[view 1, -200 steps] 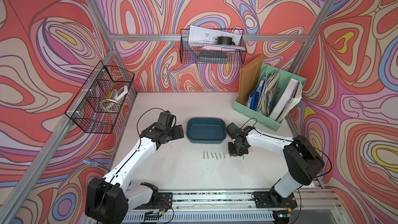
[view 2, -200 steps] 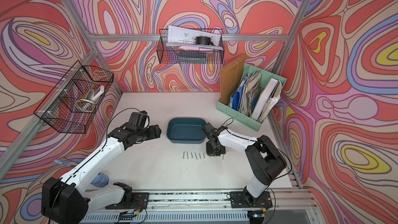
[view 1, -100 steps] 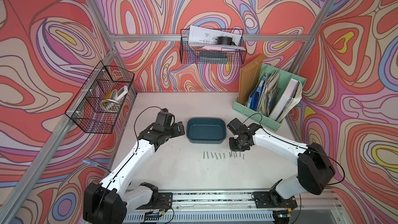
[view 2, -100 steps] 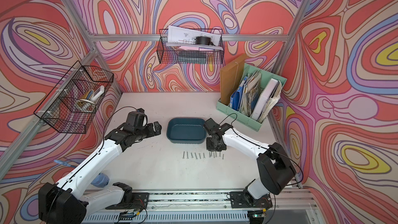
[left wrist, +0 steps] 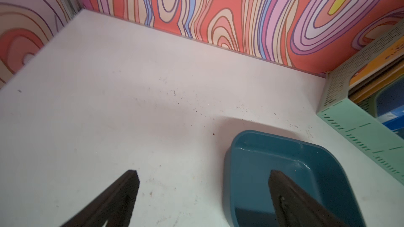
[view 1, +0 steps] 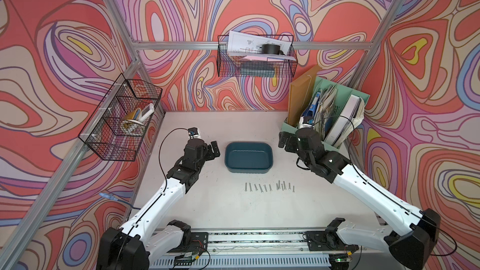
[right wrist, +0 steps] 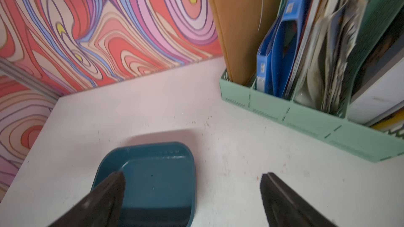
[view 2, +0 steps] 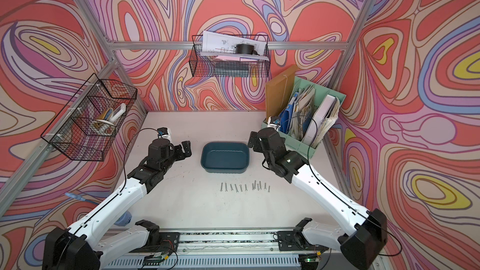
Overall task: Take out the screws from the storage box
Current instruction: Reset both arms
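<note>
- Left tool (view 1: pixel 215 150): jaws wide, nothing held, just beside left end of storage box (view 1: pixel 248 170).
- Storage box: mid-table, shallow teal plastic, rounded corners, smooth glossy floor, looks empty.
- Screws (view 1: pixel 270 187): thin silver-grey metal, small heads, neat row on matte white table (view 1: pixel 233 211), near box front wall, not touching.
- Right tool (view 1: pixel 284 141): second ago low at row's right end, nearly shut; now raised, drawn back beside box's right end, jaws spread, empty.
- Reads as last screw released; task likely complete.
</note>
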Controlling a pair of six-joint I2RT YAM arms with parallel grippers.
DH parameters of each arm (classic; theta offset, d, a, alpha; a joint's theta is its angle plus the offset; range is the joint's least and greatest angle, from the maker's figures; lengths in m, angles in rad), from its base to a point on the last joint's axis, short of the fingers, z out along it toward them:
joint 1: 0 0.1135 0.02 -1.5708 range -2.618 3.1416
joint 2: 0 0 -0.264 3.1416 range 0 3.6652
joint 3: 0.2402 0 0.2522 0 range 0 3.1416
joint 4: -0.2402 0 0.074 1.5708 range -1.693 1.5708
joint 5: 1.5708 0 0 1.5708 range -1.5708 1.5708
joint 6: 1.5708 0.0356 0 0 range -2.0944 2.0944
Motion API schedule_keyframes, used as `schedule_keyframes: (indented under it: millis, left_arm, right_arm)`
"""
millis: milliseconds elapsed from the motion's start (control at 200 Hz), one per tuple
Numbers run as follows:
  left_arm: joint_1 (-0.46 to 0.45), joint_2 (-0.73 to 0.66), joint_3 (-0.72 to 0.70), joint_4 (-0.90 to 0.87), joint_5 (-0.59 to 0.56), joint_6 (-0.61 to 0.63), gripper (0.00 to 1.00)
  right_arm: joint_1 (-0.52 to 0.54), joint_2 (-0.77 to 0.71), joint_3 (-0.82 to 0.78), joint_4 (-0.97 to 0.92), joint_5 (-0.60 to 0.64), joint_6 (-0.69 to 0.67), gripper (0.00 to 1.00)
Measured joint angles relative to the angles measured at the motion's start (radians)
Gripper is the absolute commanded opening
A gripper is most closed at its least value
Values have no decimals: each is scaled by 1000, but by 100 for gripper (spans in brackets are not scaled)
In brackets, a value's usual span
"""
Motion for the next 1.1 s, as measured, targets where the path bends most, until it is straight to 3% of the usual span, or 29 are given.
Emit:
schedule_keyframes:
  millis: [95,240,486,686,936,1102]
  left_arm:
    - [3,31,-36,105,-86,110,99]
    - [78,85,-117,216,-171,208,99]
    - [226,143,-192,315,-256,275,99]
    - [248,242,-262,457,-269,316,99]
    - [259,354,-272,549,-201,324,99]
    - [262,386,-300,719,-103,341,99]
  right_arm:
    - [-1,-5,-155,277,96,-148,98]
    - [-48,122,-177,467,192,-321,98]
    - [-326,174,-284,611,245,-373,98]
    - [-378,302,-484,755,216,-390,98]
    - [-389,530,-439,1007,59,-531,98]
    - [-441,529,-502,1166,-10,-532,98]
